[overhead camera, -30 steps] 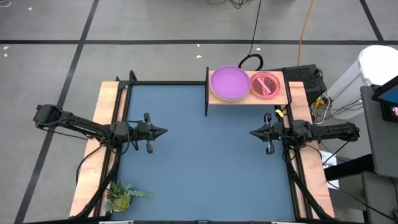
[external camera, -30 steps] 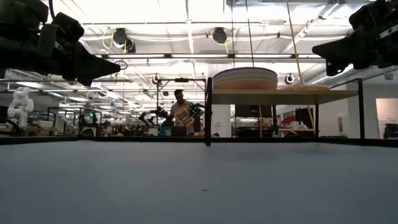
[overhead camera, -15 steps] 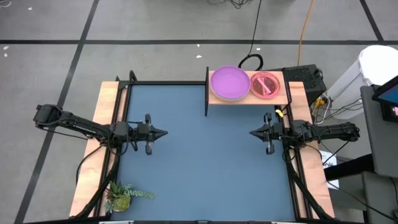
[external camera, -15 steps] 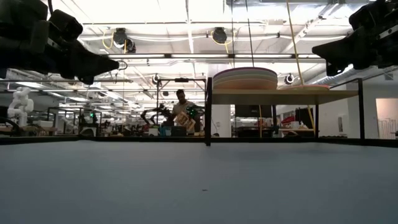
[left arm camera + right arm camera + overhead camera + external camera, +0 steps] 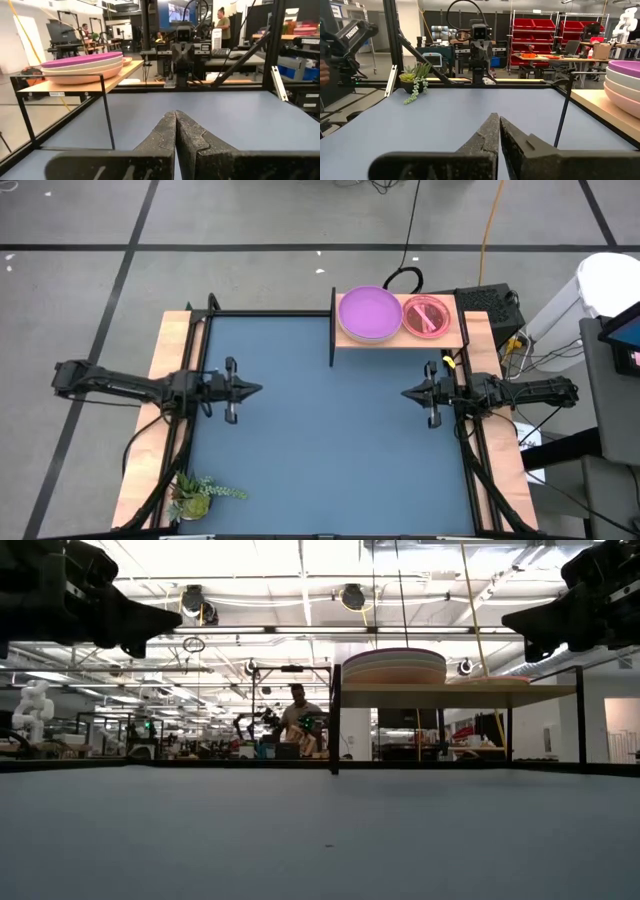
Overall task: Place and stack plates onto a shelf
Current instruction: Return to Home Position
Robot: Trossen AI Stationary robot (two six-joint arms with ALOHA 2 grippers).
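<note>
The shelf (image 5: pixel 398 341) stands at the table's far edge, right of centre, with a black upright (image 5: pixel 332 326) at its left end. A stack of larger plates (image 5: pixel 370 313), purple on top, rests on its left half; the left wrist view shows paler plates (image 5: pixel 82 65) under the purple one. A stack of smaller plates (image 5: pixel 427 315), pink on top, rests on the right half. My left gripper (image 5: pixel 258 389) hovers shut over the table's left side. My right gripper (image 5: pixel 405 392) hovers shut near the right side. Both point level toward the middle and hold nothing.
A small potted plant (image 5: pixel 200 495) stands at the near left corner. Wooden rails (image 5: pixel 168 350) run along both sides of the blue table top (image 5: pixel 330 450). Beyond the table, in the low view, a person (image 5: pixel 300 715) stands far back in the room.
My left gripper has drawn back a little toward the table's left edge and has risen, staying shut. Its arm now stretches out flatter. My right arm and the plates have kept still.
</note>
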